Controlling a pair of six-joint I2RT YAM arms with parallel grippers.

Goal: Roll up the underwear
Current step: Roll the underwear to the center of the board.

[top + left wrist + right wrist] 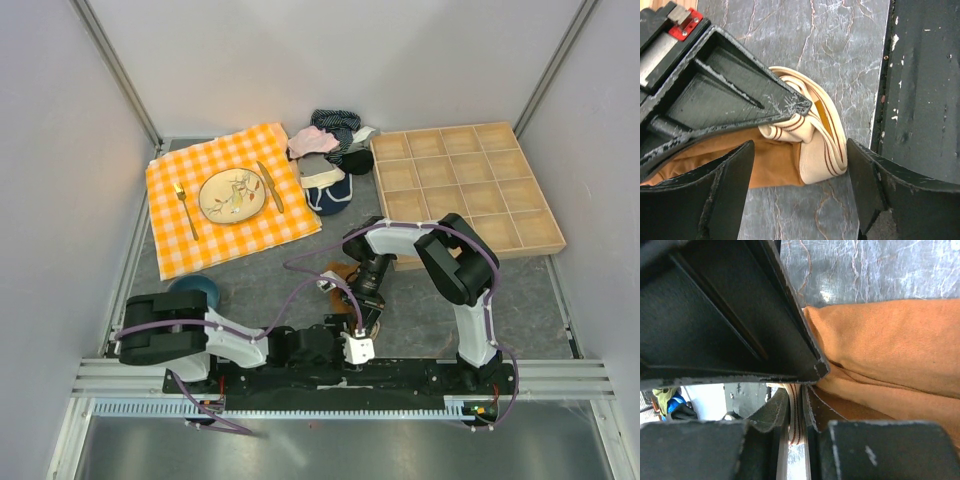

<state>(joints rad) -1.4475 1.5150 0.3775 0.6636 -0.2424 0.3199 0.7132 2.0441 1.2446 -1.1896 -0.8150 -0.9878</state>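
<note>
A robotics lab test cell: plain white panel walls [330,60] held in aluminium struts [115,70] box in a grey marble-look table [540,310]. Robot arms [455,265] are bolted to a black rail [420,375] at its near edge. Staged props lie toward its far edge: a checked cloth [270,225] with a plate [206,196], a wooden compartment tray [480,190] and a heap of garments [330,150].

You are looking at a grey marbled bench [250,280]. An orange checked cloth [170,240] is lying toward its far left corner, a pile of garments [325,150] by the far edge's middle, and a wooden divided tray [545,243] toward the far right corner. A blue bowl [195,290] is sitting near the left edge, and the underwear [785,155] is lying by the near edge's middle.
</note>
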